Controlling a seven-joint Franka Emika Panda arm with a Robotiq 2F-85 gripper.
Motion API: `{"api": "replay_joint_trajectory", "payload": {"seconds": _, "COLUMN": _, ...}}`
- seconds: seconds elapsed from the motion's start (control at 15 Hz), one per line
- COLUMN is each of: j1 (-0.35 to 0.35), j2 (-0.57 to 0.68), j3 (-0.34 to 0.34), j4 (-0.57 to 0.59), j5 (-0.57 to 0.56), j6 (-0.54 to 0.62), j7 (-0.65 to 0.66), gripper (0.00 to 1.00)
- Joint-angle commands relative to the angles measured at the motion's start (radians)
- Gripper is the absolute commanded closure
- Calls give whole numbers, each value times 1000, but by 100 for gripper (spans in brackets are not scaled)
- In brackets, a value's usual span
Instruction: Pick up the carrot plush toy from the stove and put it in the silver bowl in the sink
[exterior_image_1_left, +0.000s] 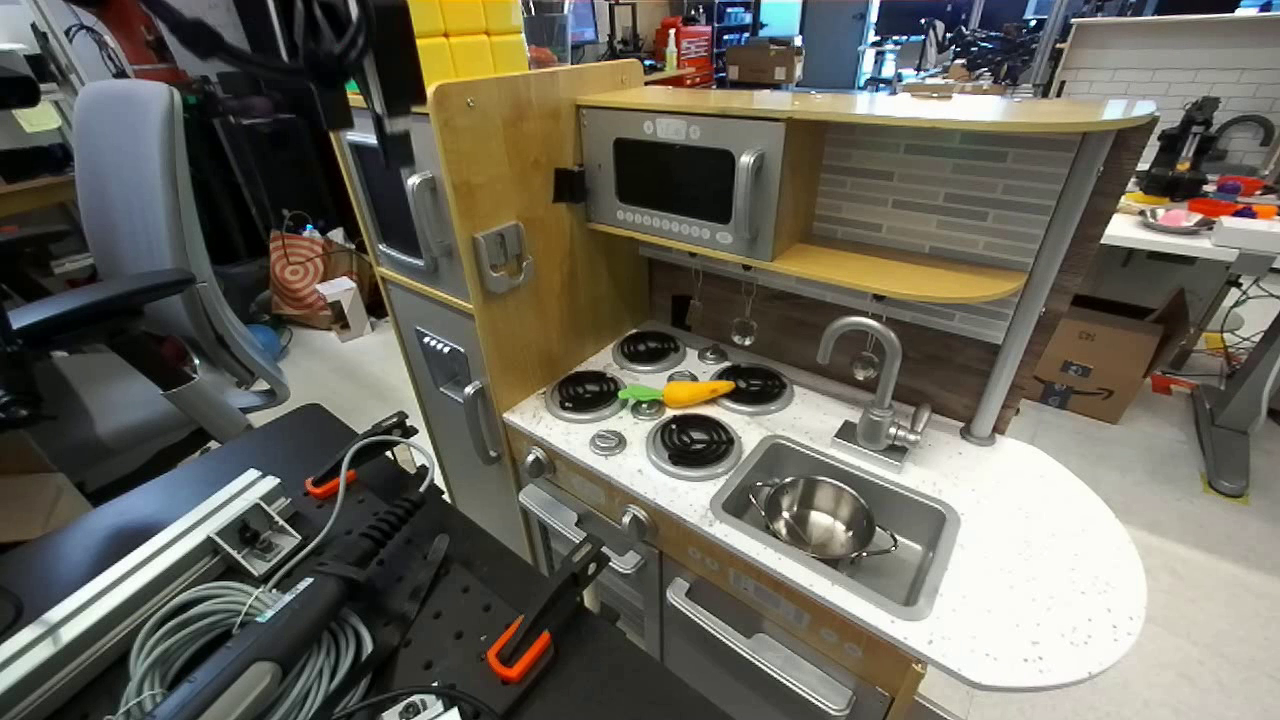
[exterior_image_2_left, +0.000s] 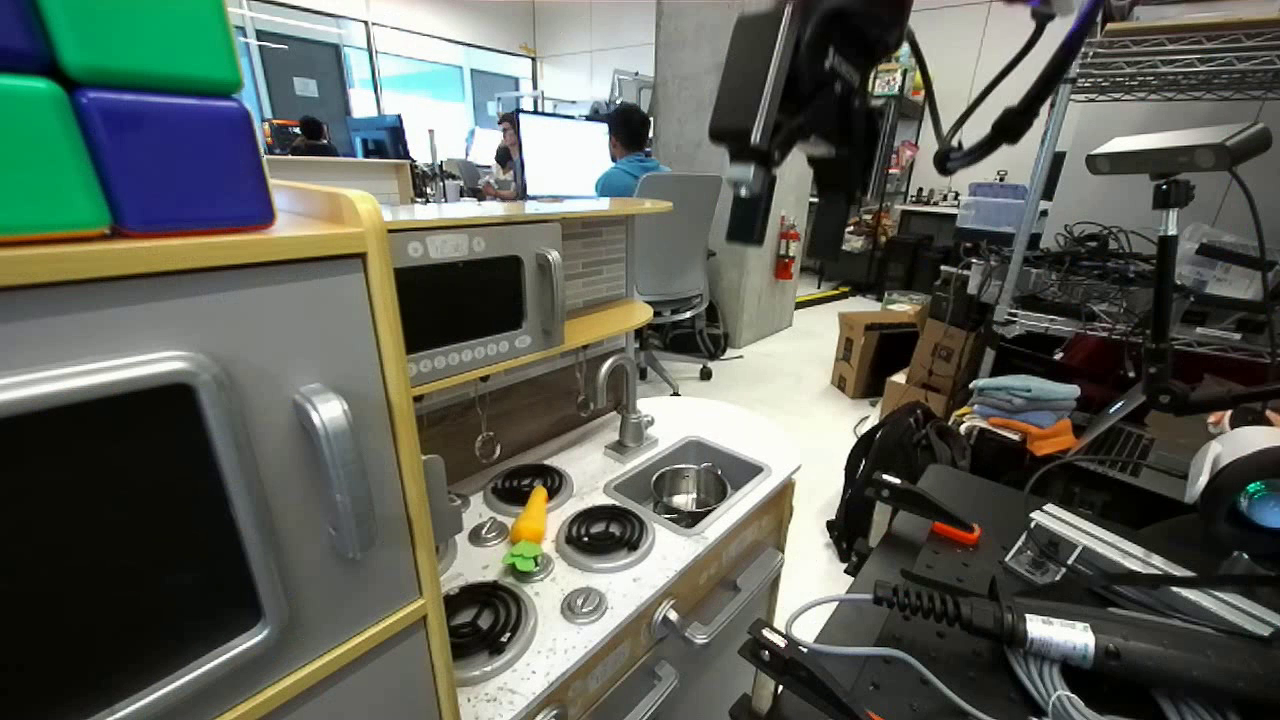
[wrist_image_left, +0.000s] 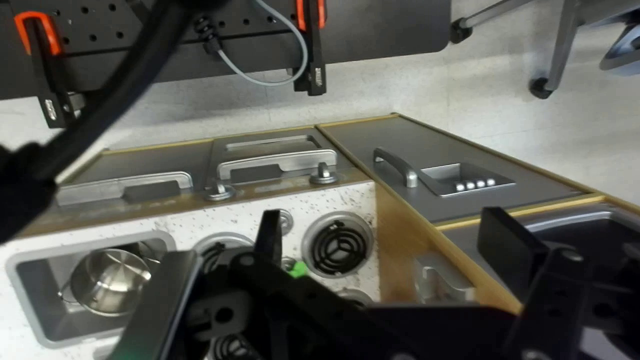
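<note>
Wrist view: fingers (wrist_image_left: 507, 245) spread wide, nothing between them; carrot plush toy (wrist_image_left: 298, 269) beyond, only green end showing. In an exterior view it lies on the stove (exterior_image_1_left: 630, 465), well below the fingers; I'd guess light, soft, grippy, hard to break. In an exterior view, silver bowl (exterior_image_2_left: 690, 488) in sink (exterior_image_2_left: 745, 472), also below; best pinch mid orange body, not green end.

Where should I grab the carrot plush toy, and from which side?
I'd take the carrot plush toy by its thick orange body, bringing the open gripper down from above and closing across its width. It lies flat on the stove, its tapered tip over a burner and green leaves close to a knob, so both ends look poorer holds.
</note>
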Motion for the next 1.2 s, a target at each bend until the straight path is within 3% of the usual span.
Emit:
{"api": "replay_joint_trajectory", "payload": {"seconds": 0.0, "j1": -76, "j2": 217, "j3": 64, "j4": -7, "j5": -109, "j6": 161, "j7": 164, "gripper": 0}}
{"api": "replay_joint_trajectory", "payload": {"seconds": 0.27, "j1": -149, "j2": 435, "j3": 76, "j4": 11, "j5": -372, "j6": 415, "j7": 463, "gripper": 0}}
{"api": "replay_joint_trajectory", "payload": {"seconds": 0.4, "j1": -165, "j2": 520, "j3": 27, "j4": 43, "j5": -542, "j6": 492, "j7": 616, "gripper": 0}}
{"api": "replay_joint_trajectory", "payload": {"seconds": 0.53, "j1": -138, "j2": 595, "j3": -36, "j4": 89, "j5": -677, "j6": 532, "j7": 771, "gripper": 0}}
{"api": "replay_joint_trajectory", "payload": {"seconds": 0.6, "j1": -116, "j2": 617, "j3": -61, "j4": 105, "j5": -682, "j6": 544, "j7": 798, "gripper": 0}}
{"api": "replay_joint_trajectory", "payload": {"seconds": 0.67, "j1": -113, "j2": 606, "j3": -54, "j4": 94, "j5": -581, "j6": 567, "j7": 726, "gripper": 0}}
{"api": "replay_joint_trajectory", "payload": {"seconds": 1.07, "j1": -86, "j2": 605, "j3": -82, "j4": 93, "j5": -583, "j6": 550, "j7": 713, "gripper": 0}}
{"api": "replay_joint_trajectory", "payload": {"seconds": 1.13, "j1": -65, "j2": 628, "j3": -103, "j4": 108, "j5": -634, "j6": 547, "j7": 774, "gripper": 0}}
